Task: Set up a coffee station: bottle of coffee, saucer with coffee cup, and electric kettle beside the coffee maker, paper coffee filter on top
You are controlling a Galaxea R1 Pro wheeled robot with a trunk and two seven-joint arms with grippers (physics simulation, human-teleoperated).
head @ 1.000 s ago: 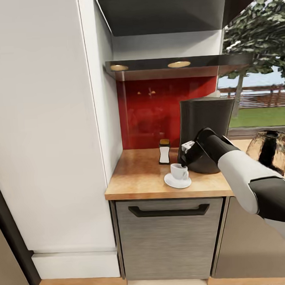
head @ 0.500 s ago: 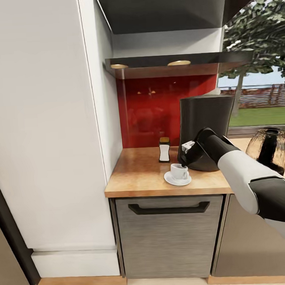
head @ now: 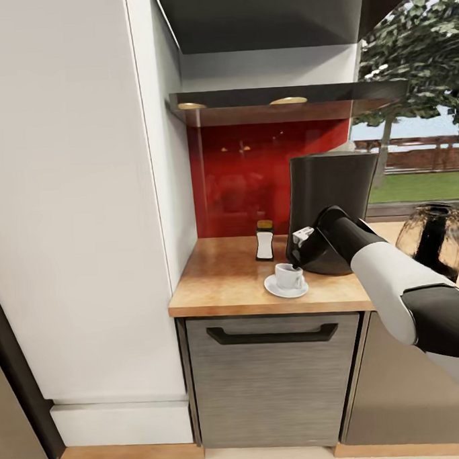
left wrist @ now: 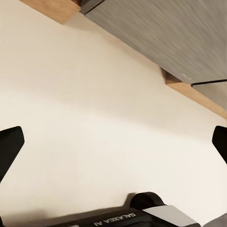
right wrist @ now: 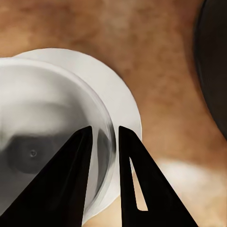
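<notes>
Beige-wood countertop (head: 225,283) under a red backsplash (head: 243,178). Nearest: cup (head: 287,276) sitting on saucer (head: 276,291), right gripper (right wrist: 105,151) pinched on the cup's rim. Behind: bottle (head: 264,242), coffee maker (head: 332,190), kettle (head: 435,239) off right. Left gripper (left wrist: 113,142) spread wide over floor (left wrist: 94,118).

Coffee cup (head: 288,276) on saucer (head: 286,290)

Kitchen: countertop (head: 219,284), red backsplash (head: 254,181), hood (head: 283,105).
</notes>
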